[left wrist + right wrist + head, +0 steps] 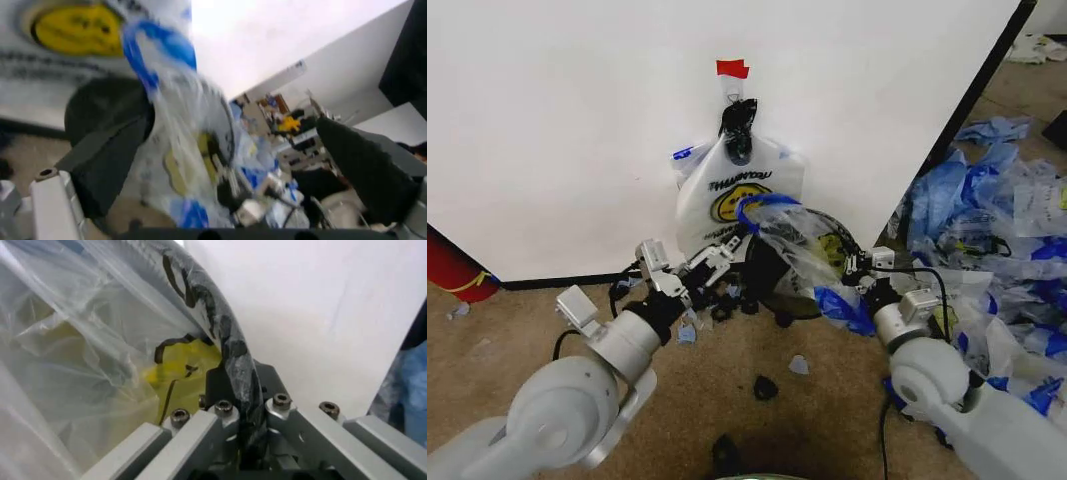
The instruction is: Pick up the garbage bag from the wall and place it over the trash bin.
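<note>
The garbage bag (802, 240), thin clear plastic with a yellow smiley and blue handles, lies stretched over the mouth of the black trash bin (772, 278), which stands against the white wall (577, 130). My left gripper (727, 245) is at the bin's left side. In the left wrist view it (233, 122) is open, with the bag (190, 150) running between its spread fingers. My right gripper (857, 268) is at the bin's right side. There it (241, 377) is shut on the bag-covered rim (230, 347), the smiley print (187, 367) just inside.
A second bag of the same print (727, 185) hangs from a black clip (739, 125) under red tape (732, 68). A heap of blue-and-white bags (997, 220) lies right of the wall's black edge. A red cylinder (452, 270) stands at left. Black scraps (765, 388) dot the carpet.
</note>
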Controlling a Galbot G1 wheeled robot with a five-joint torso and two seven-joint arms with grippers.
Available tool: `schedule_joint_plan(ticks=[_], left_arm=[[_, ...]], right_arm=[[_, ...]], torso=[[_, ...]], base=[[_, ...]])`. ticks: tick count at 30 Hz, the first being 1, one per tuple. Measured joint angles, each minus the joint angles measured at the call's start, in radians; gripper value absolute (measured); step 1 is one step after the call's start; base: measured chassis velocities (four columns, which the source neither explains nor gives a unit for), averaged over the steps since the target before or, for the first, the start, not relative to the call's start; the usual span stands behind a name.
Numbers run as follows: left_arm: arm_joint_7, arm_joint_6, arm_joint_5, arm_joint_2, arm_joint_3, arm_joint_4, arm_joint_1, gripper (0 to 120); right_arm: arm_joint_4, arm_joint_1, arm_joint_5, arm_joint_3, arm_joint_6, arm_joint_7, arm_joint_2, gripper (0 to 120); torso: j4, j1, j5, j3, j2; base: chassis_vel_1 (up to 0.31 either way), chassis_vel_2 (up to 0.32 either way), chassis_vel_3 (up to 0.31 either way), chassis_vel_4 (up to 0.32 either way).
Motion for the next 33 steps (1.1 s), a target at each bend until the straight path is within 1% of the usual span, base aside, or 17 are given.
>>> schedule_joint_plan(ticks=[2,5,9,11,14,17,18,23,24,29,30,33], left_arm=[[0.004,0.009,-0.014,-0.006,0.019,-0.001,-0.009,100],[0.007,0.015,-0.027,-0.017,0.043,0.000,-0.035,100],[0.015,0.024,-0.041,-0.041,0.082,0.023,-0.068,100],[0.016,0.026,-0.042,-0.046,0.087,0.028,-0.072,100],[0.018,0.027,-0.043,-0.060,0.108,0.049,-0.092,100],[0.017,0.027,-0.044,-0.079,0.153,0.085,-0.143,100],[0.017,0.027,-0.044,-0.079,0.153,0.085,-0.143,100],[0.005,0.025,-0.040,-0.126,0.240,0.149,-0.230,100],[0.005,0.025,-0.040,-0.126,0.240,0.149,-0.230,100],[0.000,0.022,-0.024,-0.143,0.303,0.196,-0.280,100],[0.000,0.022,-0.024,-0.143,0.303,0.196,-0.280,100],[-0.006,0.019,-0.020,-0.163,0.347,0.226,-0.315,100]], right_arm=[[0.000,-0.001,-0.026,-0.005,0.000,0.005,0.019,0],[0.000,0.000,-0.054,-0.013,0.000,0.003,0.033,0],[-0.002,0.007,-0.122,-0.026,0.000,-0.006,0.058,0],[-0.002,0.009,-0.128,-0.028,-0.001,-0.008,0.062,0],[-0.002,0.020,-0.137,-0.043,-0.004,-0.013,0.074,0],[-0.002,0.026,-0.144,-0.051,-0.004,-0.025,0.080,0],[-0.002,0.026,-0.144,-0.051,-0.004,-0.025,0.080,0],[-0.007,0.030,-0.161,-0.063,-0.007,-0.041,0.086,0],[-0.007,0.030,-0.161,-0.063,-0.007,-0.041,0.086,0],[-0.006,0.026,-0.180,-0.080,-0.007,-0.051,0.097,0],[-0.006,0.026,-0.180,-0.080,-0.007,-0.051,0.097,0],[0.002,0.021,-0.182,-0.077,-0.008,-0.052,0.090,0]], torso=[[-0.0002,0.000,-0.0005,0.000,0.000],[-0.0001,0.000,-0.0002,0.000,0.000],[-0.0004,0.000,-0.0003,0.000,0.000],[-0.0004,0.000,-0.0002,0.000,0.000],[0.0000,0.000,-0.0001,0.000,0.000],[-0.0001,0.000,-0.0003,0.000,0.000],[-0.0001,0.000,-0.0003,0.000,0.000],[-0.0003,0.000,-0.0004,0.000,0.000],[-0.0003,0.000,-0.0004,0.000,0.000],[0.0001,0.000,0.0000,0.000,0.000],[0.0001,0.000,0.0000,0.000,0.000],[0.0001,0.000,0.0000,0.000,0.000]], base=[[0.000,0.000,0.000,0.000],[0.000,0.000,0.000,0.000],[0.000,0.000,0.000,0.000],[0.000,0.000,0.000,0.000],[0.000,0.000,0.000,0.000],[0.000,0.000,0.000,0.000],[0.000,0.000,0.000,0.000],[0.000,0.000,0.000,0.000],[0.000,0.000,0.000,0.000],[0.000,0.000,0.000,0.000],[0.000,0.000,0.000,0.000],[0.000,0.000,0.000,0.000]])
